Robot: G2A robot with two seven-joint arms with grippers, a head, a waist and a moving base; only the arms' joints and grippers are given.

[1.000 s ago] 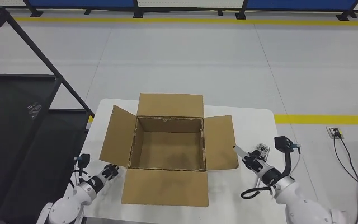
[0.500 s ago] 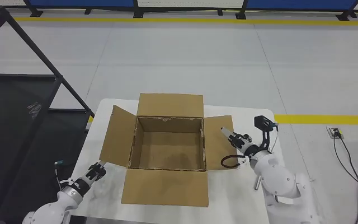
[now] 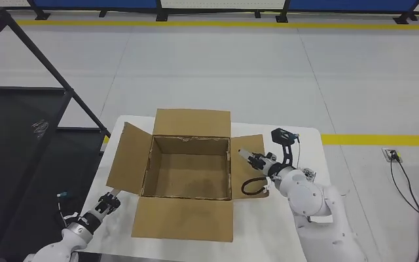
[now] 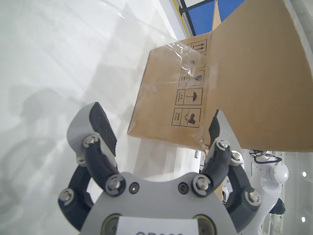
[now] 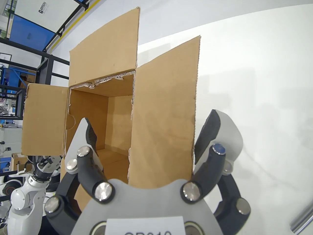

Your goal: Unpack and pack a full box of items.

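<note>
Open brown cardboard box (image 3: 186, 177) sits mid white table (image 3: 262, 229), its right flap (image 5: 163, 113) lying between the spread jaws of the right gripper (image 5: 149, 117), the nearer arm, while the left gripper (image 4: 156, 116), also spread, hangs by the table's near-left corner, short of the left flap (image 3: 127, 157).

One box (image 3: 183, 221) (flaps open), one table (image 3: 262, 229).

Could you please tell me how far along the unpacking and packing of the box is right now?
Done, apparently: the cardboard box stands open with four flaps spread, and its visible floor holds nothing, so unpacking looks finished. In hand: the right gripper is open astride the right flap, and the left gripper is open beside the box's left side, holding nothing. Left: repacking and closing the flaps.
</note>
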